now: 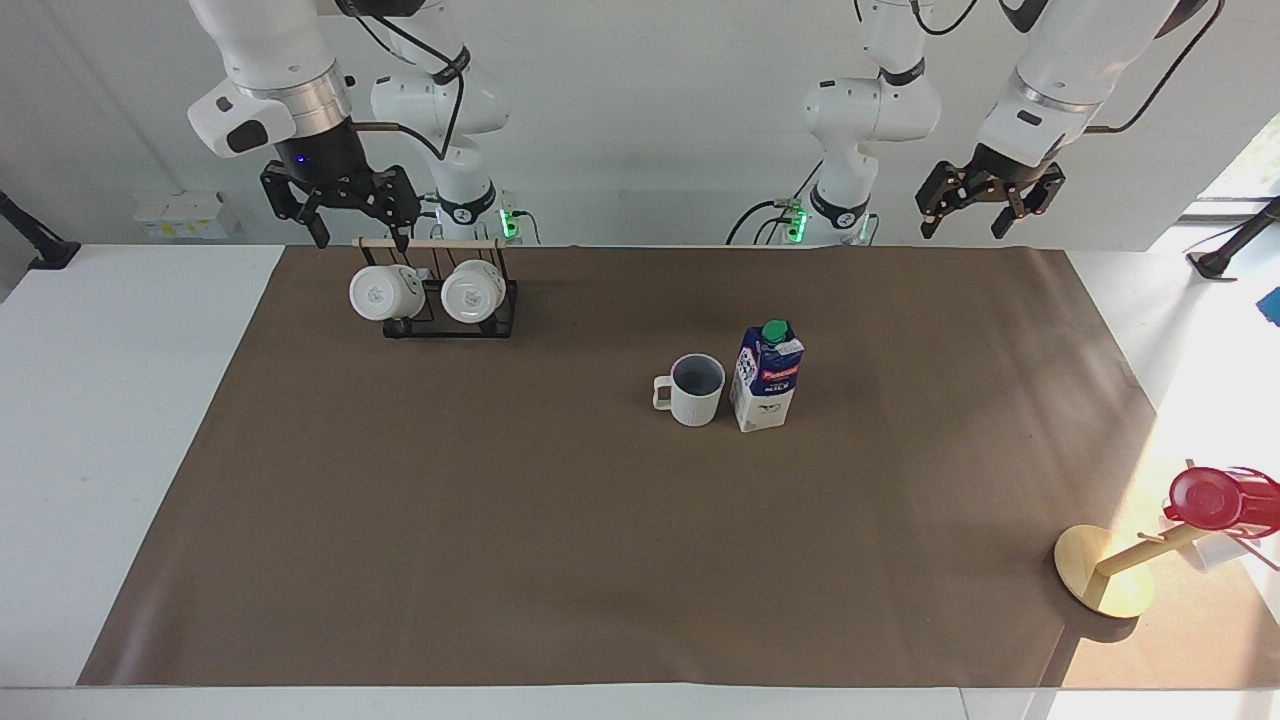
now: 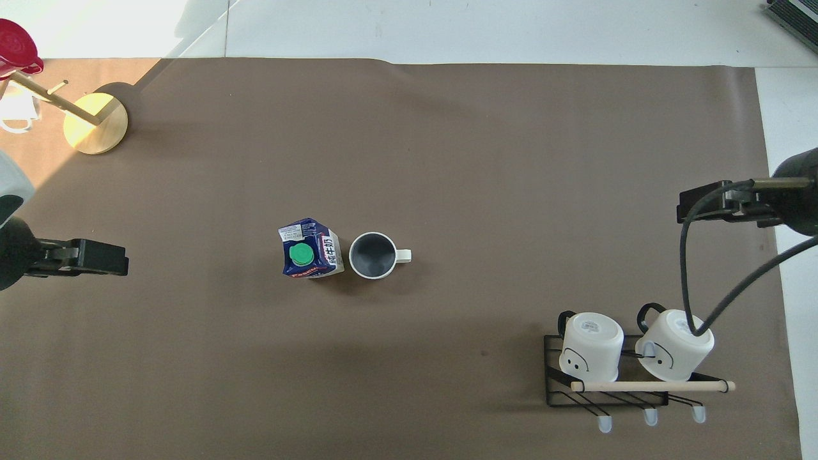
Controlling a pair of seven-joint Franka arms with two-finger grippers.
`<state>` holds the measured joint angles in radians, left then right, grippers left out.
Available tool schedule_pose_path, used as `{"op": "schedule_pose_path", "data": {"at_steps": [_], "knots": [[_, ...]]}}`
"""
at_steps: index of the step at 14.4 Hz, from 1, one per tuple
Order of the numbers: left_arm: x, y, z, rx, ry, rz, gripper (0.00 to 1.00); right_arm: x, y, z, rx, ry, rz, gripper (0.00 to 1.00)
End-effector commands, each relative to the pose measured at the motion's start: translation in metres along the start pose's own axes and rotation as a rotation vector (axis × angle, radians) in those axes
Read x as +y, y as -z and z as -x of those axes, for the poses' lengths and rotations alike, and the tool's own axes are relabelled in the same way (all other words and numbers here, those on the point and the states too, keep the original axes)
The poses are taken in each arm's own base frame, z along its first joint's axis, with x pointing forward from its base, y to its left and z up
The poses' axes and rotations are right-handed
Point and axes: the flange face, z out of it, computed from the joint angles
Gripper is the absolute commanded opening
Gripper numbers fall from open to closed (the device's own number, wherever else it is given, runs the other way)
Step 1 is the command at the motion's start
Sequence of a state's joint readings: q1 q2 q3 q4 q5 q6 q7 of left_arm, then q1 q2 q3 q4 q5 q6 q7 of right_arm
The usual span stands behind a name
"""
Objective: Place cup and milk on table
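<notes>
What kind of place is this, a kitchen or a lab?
Most likely a robotics lab: two white robot arms stand at a large white table covered by a brown paper sheet, with staged props like a black wire mug rack.

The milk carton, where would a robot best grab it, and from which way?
Probably around the flat walls of the upright milk carton, below its sloped top and green cap. Come from the left arm's end: the cup stands close on the side toward the right arm.
</notes>
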<state>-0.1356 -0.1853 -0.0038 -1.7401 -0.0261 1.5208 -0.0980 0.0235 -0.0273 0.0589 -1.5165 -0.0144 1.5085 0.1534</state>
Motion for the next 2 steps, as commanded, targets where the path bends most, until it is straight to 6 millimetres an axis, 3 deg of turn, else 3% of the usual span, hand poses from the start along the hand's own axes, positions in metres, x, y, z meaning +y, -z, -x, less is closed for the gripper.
{"op": "schedule_pose_path", "data": {"at_steps": [1, 2], "knots": [[-0.0021, 0.0045, -0.0033, 0.013, -0.009, 0.016, 1.0, 0.0029, 0.0014, 0.0066, -0.004, 0.014, -0.018, 1.0], [-0.0021, 0.0045, -0.0033, 0.013, -0.009, 0.016, 1.0, 0.0029, 0.0014, 0.0066, -0.004, 0.014, -0.018, 1.0]]}}
